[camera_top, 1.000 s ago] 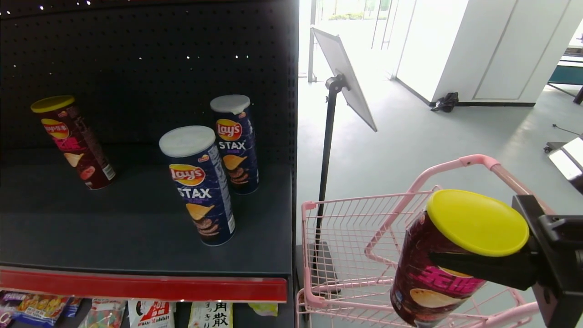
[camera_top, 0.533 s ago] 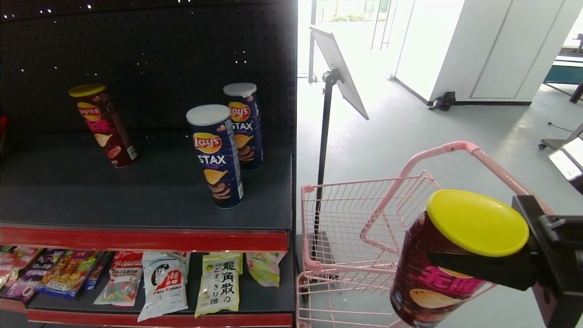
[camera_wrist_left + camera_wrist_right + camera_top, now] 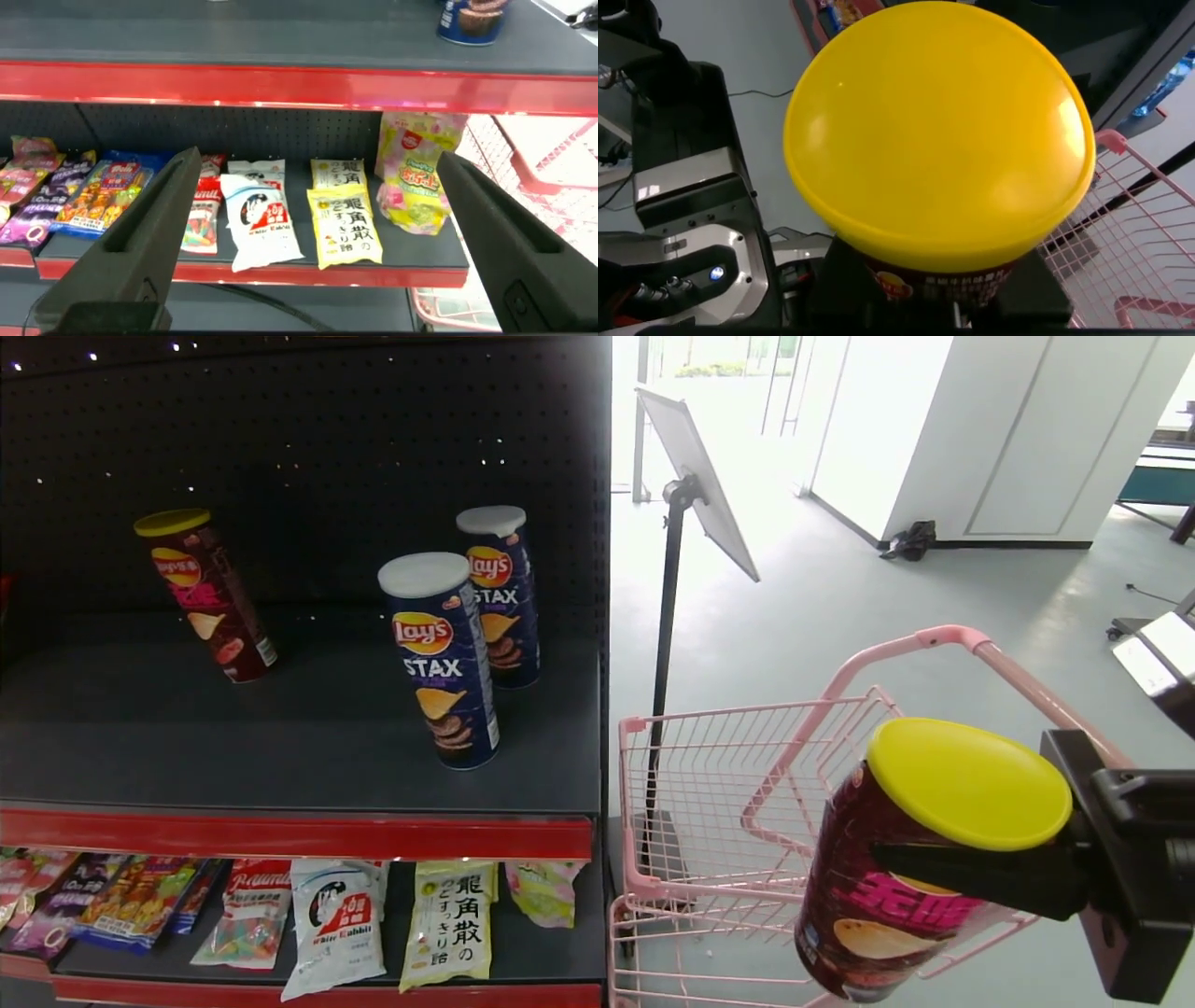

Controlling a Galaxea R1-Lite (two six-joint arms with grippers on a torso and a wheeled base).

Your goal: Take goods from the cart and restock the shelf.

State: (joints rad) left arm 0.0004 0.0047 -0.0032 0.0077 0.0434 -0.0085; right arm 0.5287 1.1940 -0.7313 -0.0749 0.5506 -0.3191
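Observation:
My right gripper [image 3: 934, 870] is shut on a maroon chip can with a yellow lid [image 3: 971, 784], held upright and slightly tilted over the pink wire cart [image 3: 747, 803]. The same lid [image 3: 938, 131] shows from above in the right wrist view. On the dark upper shelf [image 3: 280, 756] stand a matching maroon can [image 3: 205, 597] at the left, leaning, and two dark blue cans [image 3: 439, 663] [image 3: 502, 597] near the right end. My left gripper [image 3: 318, 252] is open with nothing in it, level with the lower shelf of snack bags [image 3: 262, 219].
A black pole [image 3: 665, 644] carrying a tilted white board [image 3: 695, 476] stands behind the cart, its lower part seen through the wires. Several snack bags [image 3: 439, 915] lie on the lower shelf under the red edge strip [image 3: 299, 835]. Bare grey floor lies behind the cart.
The head camera has pulled back, so the shelf looks smaller and the lower shelf of bags has come into view. The can stays in my right gripper, nudged slightly left.

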